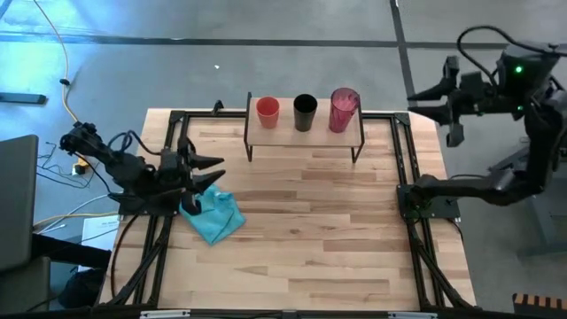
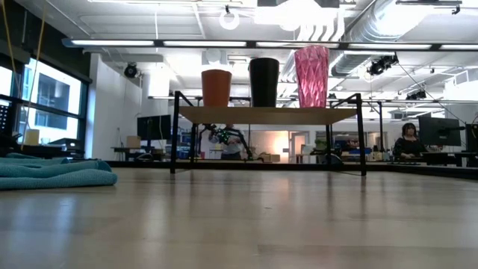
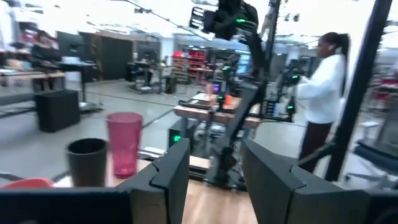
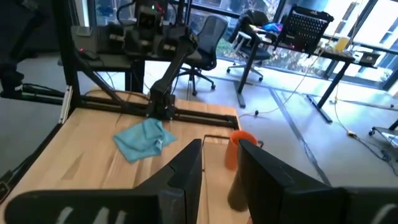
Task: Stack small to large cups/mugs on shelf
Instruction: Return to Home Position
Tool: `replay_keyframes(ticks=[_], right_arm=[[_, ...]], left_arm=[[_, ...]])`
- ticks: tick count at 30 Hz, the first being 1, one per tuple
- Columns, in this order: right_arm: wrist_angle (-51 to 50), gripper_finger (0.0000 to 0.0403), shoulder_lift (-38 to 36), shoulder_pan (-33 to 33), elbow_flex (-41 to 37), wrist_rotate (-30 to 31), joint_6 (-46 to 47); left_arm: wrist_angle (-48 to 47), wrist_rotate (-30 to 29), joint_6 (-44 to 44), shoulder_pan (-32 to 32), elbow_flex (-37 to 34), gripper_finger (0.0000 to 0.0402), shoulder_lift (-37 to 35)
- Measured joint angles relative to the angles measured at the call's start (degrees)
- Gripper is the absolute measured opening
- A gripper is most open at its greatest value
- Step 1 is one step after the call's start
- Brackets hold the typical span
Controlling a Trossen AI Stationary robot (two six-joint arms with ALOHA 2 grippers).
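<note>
Three cups stand upright in a row on the small wooden shelf (image 1: pixel 304 135) (image 2: pixel 269 115) at the table's far edge: the orange cup (image 1: pixel 267 110) (image 2: pixel 216 87), the black cup (image 1: pixel 305 112) (image 2: pixel 264 82) and the ribbed pink tumbler (image 1: pixel 344 109) (image 2: pixel 311 75). My left gripper (image 1: pixel 221 171) (image 3: pixel 214 180) is open, high over the table's left side, pointing right, well short of the shelf. My right gripper (image 1: pixel 415 102) (image 4: pixel 221 168) is open, raised beyond the table's far right corner, pointing toward the cups. The orange cup (image 4: pixel 239 149) shows between its fingers.
A light blue cloth (image 1: pixel 213 214) (image 2: pixel 52 173) (image 4: pixel 144 140) lies crumpled on the table's left side, just near of my left gripper. Black frame rails (image 1: pixel 407 168) run along both table sides. Bare wood stretches from the shelf to the near edge. A person (image 3: pixel 323 93) stands in the room beyond.
</note>
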Motion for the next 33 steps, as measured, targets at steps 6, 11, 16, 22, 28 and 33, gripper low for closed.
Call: replay_keyframes(ticks=[6,11,16,22,28,33], right_arm=[[8.6,0.0094,-8.2,-0.8,-13.4,0.0,1.6],[22.1,0.0094,-16.5,-0.8,-26.9,0.0,6.4],[36.4,0.0094,-23.8,-0.8,-40.3,1.0,12.4],[51.3,0.0094,-29.0,-0.8,-51.9,2.4,20.1],[57.8,0.0094,-29.4,-0.8,-56.6,2.4,25.7],[58.6,0.0094,-29.4,-0.5,-56.9,1.6,27.2]], left_arm=[[-0.4,-1.3,4.5,0.0,0.0,0.0133,-3.0],[-1.9,-0.6,6.9,0.0,0.0,0.0133,-6.4],[3.5,2.1,8.9,0.0,-4.2,0.0133,-10.8],[26.9,13.4,11.0,5.1,-17.2,0.0133,-15.2],[26.6,27.3,-5.6,13.9,-20.9,0.0133,-10.4],[31.7,39.6,-12.5,21.7,-21.1,0.0133,-0.9]])
